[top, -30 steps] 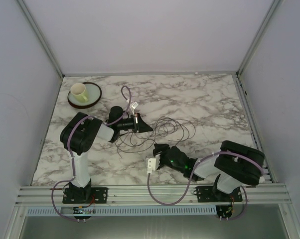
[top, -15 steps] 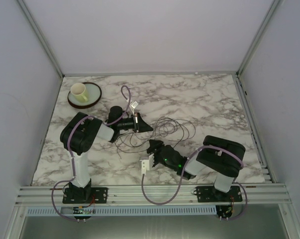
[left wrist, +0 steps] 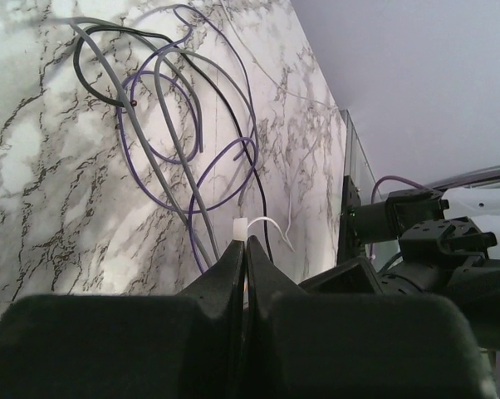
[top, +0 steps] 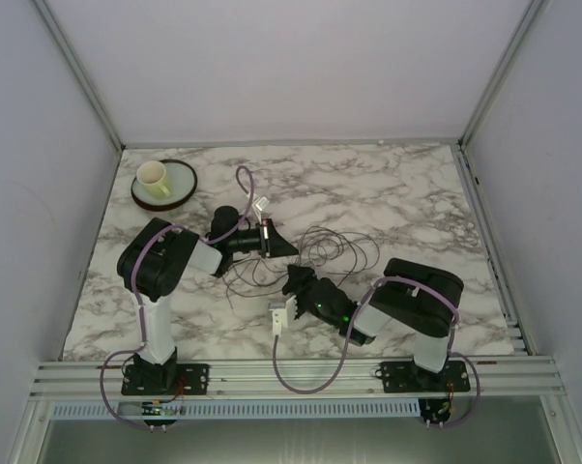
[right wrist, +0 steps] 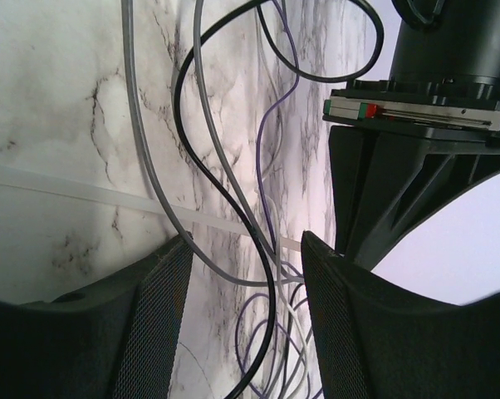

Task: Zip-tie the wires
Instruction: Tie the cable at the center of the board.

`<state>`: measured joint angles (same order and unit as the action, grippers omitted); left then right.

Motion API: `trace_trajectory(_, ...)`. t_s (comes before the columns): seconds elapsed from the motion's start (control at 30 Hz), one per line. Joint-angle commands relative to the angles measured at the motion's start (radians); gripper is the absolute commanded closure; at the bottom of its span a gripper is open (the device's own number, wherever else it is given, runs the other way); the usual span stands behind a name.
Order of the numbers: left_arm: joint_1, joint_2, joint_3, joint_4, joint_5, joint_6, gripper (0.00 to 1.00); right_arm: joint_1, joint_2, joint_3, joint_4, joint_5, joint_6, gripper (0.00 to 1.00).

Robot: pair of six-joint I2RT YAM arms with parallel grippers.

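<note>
A: Where are the wires [top: 315,253] just now?

B: Lying in a loose tangle in the middle of the counter [top: 407,193], grey, black and purple loops between the two arms. A white zip tie [right wrist: 84,193] runs flat underneath them.

A: And who has the tie?

B: The left tool [left wrist: 244,249], I think. Its fingers are pressed fully together, and the tie's white end pokes out right at their tips. My guess is it pins that end so the strip stays put under the bundle.

A: The other one?

B: The right tool [right wrist: 243,270] stands about half open, low over the counter. Several strands and the strip pass between its fingers, and it grips nothing. It looks set to gather the strands or take the free end.

A: Anything changed in the last second?

B: The right arm has swung in to the left, bringing its tool up to the tangle. The left arm and the loops look the same.
</note>
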<state>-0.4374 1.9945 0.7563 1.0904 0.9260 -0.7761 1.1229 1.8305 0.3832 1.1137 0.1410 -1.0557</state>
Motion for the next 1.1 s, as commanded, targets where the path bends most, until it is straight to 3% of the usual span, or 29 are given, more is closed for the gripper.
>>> trace_trajectory(0.0, -0.006, -0.011, 0.025, 0.057, 0.036, -0.02, 1.0, -0.021, 0.037, 0.008, -0.031, -0.012, -0.034, 0.44)
trace_trajectory(0.37, -0.01, -0.01, 0.052, 0.018, 0.047, -0.032, 1.0, -0.056, 0.049, 0.022, -0.039, -0.025, -0.05, 0.42)
trace_trajectory(0.73, -0.017, 0.03, 0.059, 0.039, 0.05, -0.054, 1.0, 0.005, 0.096, 0.025, 0.072, -0.05, -0.014, 0.36)
trace_trajectory(1.07, -0.017, 0.043, 0.066, 0.062, 0.049, -0.084, 1.0, 0.055, -0.075, -0.022, -0.068, -0.079, 0.126, 0.34)
